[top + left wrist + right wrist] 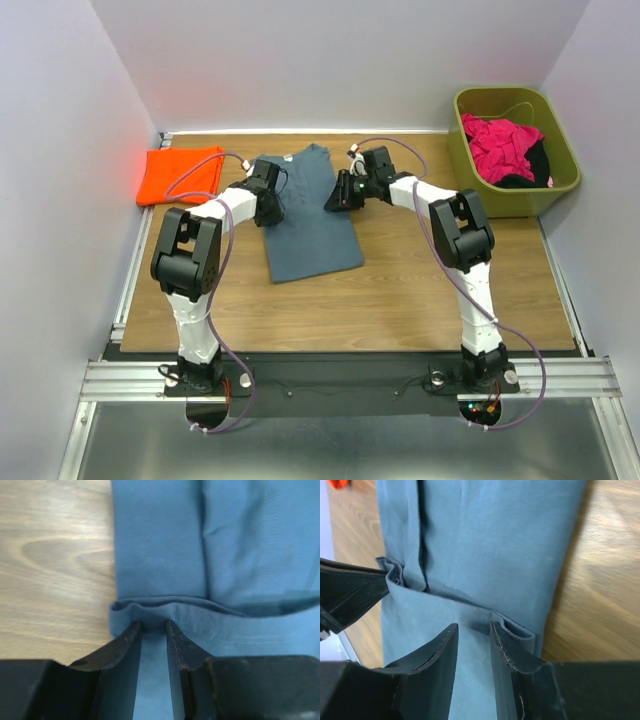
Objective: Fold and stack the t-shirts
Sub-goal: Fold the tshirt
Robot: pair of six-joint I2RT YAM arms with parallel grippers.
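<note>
The slate blue-grey t-shirt (312,238) lies on the wooden table, folded into a broad rectangle. My left gripper (272,200) sits at its left edge and my right gripper (334,200) at its right edge, both about halfway along its length. In the left wrist view the left gripper (152,624) has its jaws nearly closed on a bunched ridge of the shirt (225,540). In the right wrist view the right gripper (472,625) has its jaws partly open at the stitched hem of the shirt (485,540). The bright orange t-shirt (180,175) lies folded at the far left.
An olive-green bin (563,185) stands at the far right with pink and black clothes (500,145) in it. White walls close the table on the left, back and right. The left gripper's body (345,595) shows at the left of the right wrist view.
</note>
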